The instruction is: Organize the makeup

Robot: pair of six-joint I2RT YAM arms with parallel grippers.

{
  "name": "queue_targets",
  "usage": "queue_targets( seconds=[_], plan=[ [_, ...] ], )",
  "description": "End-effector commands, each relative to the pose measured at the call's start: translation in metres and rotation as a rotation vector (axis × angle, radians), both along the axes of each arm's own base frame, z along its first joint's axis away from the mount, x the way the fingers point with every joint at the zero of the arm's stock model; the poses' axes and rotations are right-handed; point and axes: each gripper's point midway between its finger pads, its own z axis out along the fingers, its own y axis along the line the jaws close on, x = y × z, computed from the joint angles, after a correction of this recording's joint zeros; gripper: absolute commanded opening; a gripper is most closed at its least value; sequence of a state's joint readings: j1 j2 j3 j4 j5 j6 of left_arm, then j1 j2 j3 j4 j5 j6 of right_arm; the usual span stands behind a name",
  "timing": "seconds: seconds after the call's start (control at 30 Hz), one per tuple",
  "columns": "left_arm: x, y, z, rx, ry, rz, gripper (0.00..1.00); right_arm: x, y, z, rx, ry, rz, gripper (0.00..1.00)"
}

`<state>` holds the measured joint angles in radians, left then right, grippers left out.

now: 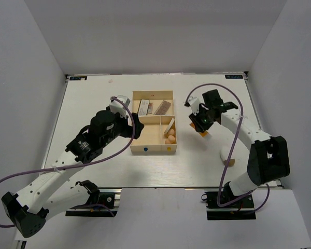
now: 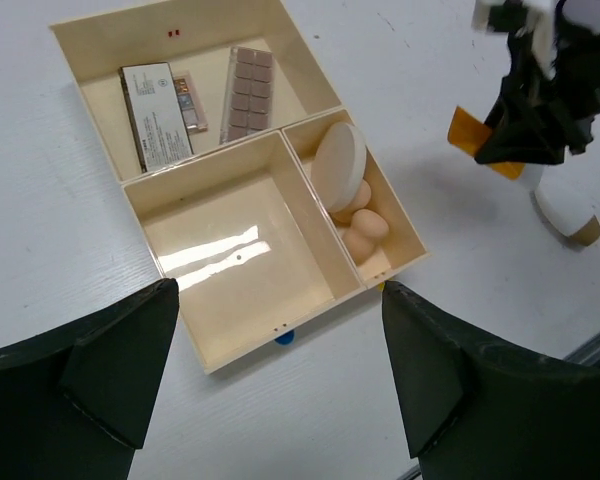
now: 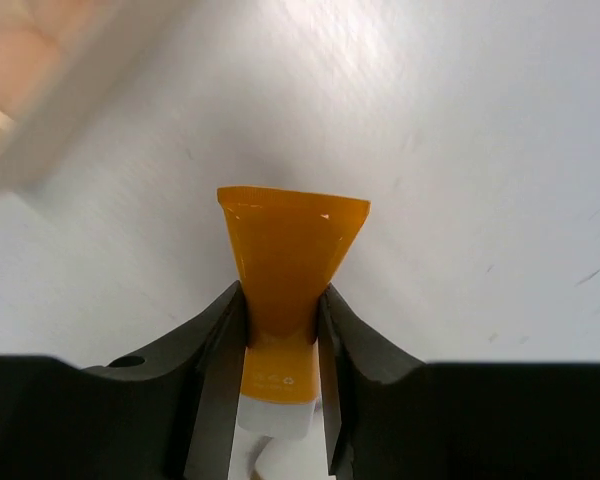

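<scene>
The pale wooden tray (image 1: 153,94) holds two flat palettes (image 1: 144,107) (image 1: 163,107) in its far compartment. A cream round pad (image 2: 339,166) leans over three peach sponges (image 2: 365,225) in the right compartment, and the big near-left compartment holds nothing. Right of the tray, my right gripper (image 3: 283,300) is shut on the orange tube (image 3: 290,250), its fingers (image 3: 215,340) pressed against both sides just above the white cap. A white brown-capped bottle (image 1: 228,154) lies nearer the right arm's base. My left gripper (image 2: 278,300) hangs open over the tray's left edge, holding nothing.
White walls close in the table (image 1: 93,104) on the left, right and back. The right arm's cable (image 1: 233,129) loops over the right side. A blue dot (image 2: 285,337) marks the tray's near wall.
</scene>
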<state>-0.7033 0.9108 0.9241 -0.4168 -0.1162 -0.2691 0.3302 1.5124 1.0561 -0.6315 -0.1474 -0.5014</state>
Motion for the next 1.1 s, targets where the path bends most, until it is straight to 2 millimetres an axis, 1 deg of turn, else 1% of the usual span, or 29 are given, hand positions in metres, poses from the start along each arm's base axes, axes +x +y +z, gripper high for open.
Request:
queue_targets(
  seconds=[0.0, 0.07, 0.1, 0.17, 0.2, 0.23, 0.27, 0.3, 0.33, 0.37, 0.4, 0.43, 0.47, 0.5, 0.53, 0.57, 0.6, 0.63, 0.7, 0.73, 0.8, 0.83, 0.87, 0.9, 0.93, 1.0, 1.07],
  plan=[
    [0.007, 0.010, 0.004, 0.014, -0.033, 0.054, 0.92, 0.019, 0.048, 0.053, 0.145, -0.094, 0.117, 0.04],
    [0.009, 0.013, 0.003, 0.017, -0.034, 0.067, 0.92, 0.021, 0.071, 0.071, 0.191, -0.117, 0.170, 0.04],
    [0.009, 0.014, 0.004, 0.016, -0.037, 0.074, 0.92, 0.025, 0.090, 0.087, 0.229, -0.136, 0.206, 0.04],
    [0.009, 0.016, 0.005, 0.017, -0.041, 0.081, 0.92, 0.021, 0.120, 0.101, 0.271, -0.143, 0.277, 0.06],
    [0.010, 0.017, 0.005, 0.018, -0.045, 0.084, 0.92, 0.026, 0.136, 0.112, 0.311, -0.149, 0.298, 0.08],
    [0.010, 0.018, 0.005, 0.018, -0.048, 0.090, 0.92, 0.027, 0.147, 0.118, 0.331, -0.156, 0.317, 0.08],
    [0.010, 0.019, 0.006, 0.018, -0.050, 0.093, 0.92, 0.018, 0.168, 0.121, 0.351, -0.148, 0.367, 0.08],
    [0.011, 0.019, 0.006, 0.019, -0.052, 0.097, 0.92, 0.023, 0.185, 0.127, 0.386, -0.140, 0.382, 0.10],
    [0.012, 0.023, 0.005, 0.023, -0.053, 0.111, 0.92, 0.024, 0.198, 0.130, 0.411, -0.134, 0.394, 0.10],
    [0.013, 0.024, 0.005, 0.022, -0.056, 0.118, 0.93, 0.016, 0.217, 0.131, 0.439, -0.112, 0.433, 0.10],
    [0.014, 0.024, 0.005, 0.023, -0.057, 0.121, 0.92, 0.021, 0.229, 0.116, 0.435, -0.069, 0.427, 0.10],
    [0.015, 0.025, 0.004, 0.029, -0.057, 0.125, 0.93, 0.024, 0.245, 0.129, 0.471, -0.074, 0.419, 0.10],
    [0.015, 0.025, 0.003, 0.031, -0.055, 0.130, 0.93, 0.025, 0.255, 0.128, 0.483, -0.061, 0.420, 0.10],
    [0.015, 0.026, 0.003, 0.033, -0.055, 0.133, 0.93, 0.027, 0.265, 0.110, 0.472, -0.021, 0.406, 0.10],
    [0.015, 0.026, 0.003, 0.033, -0.055, 0.134, 0.93, 0.031, 0.272, 0.113, 0.487, -0.021, 0.394, 0.10],
    [0.015, 0.027, 0.002, 0.034, -0.055, 0.136, 0.93, 0.033, 0.277, 0.111, 0.488, -0.021, 0.393, 0.10],
    [0.017, 0.029, 0.003, 0.032, -0.058, 0.147, 0.93, 0.035, 0.282, 0.098, 0.471, -0.005, 0.386, 0.11],
    [0.017, 0.029, 0.004, 0.031, -0.060, 0.145, 0.93, 0.035, 0.284, 0.096, 0.467, -0.004, 0.388, 0.15],
    [0.016, 0.028, 0.003, 0.030, -0.057, 0.136, 0.93, 0.036, 0.285, 0.084, 0.446, 0.008, 0.382, 0.20],
    [0.016, 0.027, 0.003, 0.031, -0.056, 0.133, 0.93, 0.034, 0.283, 0.076, 0.435, 0.020, 0.384, 0.26],
    [0.015, 0.026, 0.004, 0.028, -0.055, 0.124, 0.93, 0.031, 0.282, 0.067, 0.420, 0.034, 0.389, 0.33],
    [0.015, 0.026, 0.005, 0.025, -0.057, 0.123, 0.93, 0.029, 0.280, 0.062, 0.411, 0.044, 0.388, 0.40],
    [0.014, 0.026, 0.004, 0.025, -0.057, 0.121, 0.93, 0.028, 0.279, 0.058, 0.402, 0.047, 0.392, 0.45],
    [0.014, 0.025, 0.004, 0.024, -0.057, 0.120, 0.93, 0.025, 0.279, 0.054, 0.393, 0.059, 0.397, 0.54],
    [0.014, 0.025, 0.004, 0.025, -0.057, 0.119, 0.93, 0.024, 0.278, 0.054, 0.390, 0.062, 0.397, 0.60],
    [0.015, 0.025, 0.004, 0.024, -0.057, 0.120, 0.93, 0.023, 0.278, 0.057, 0.390, 0.061, 0.406, 0.66],
    [0.014, 0.025, 0.004, 0.025, -0.055, 0.118, 0.93, 0.022, 0.277, 0.064, 0.395, 0.051, 0.411, 0.67]
  ],
)
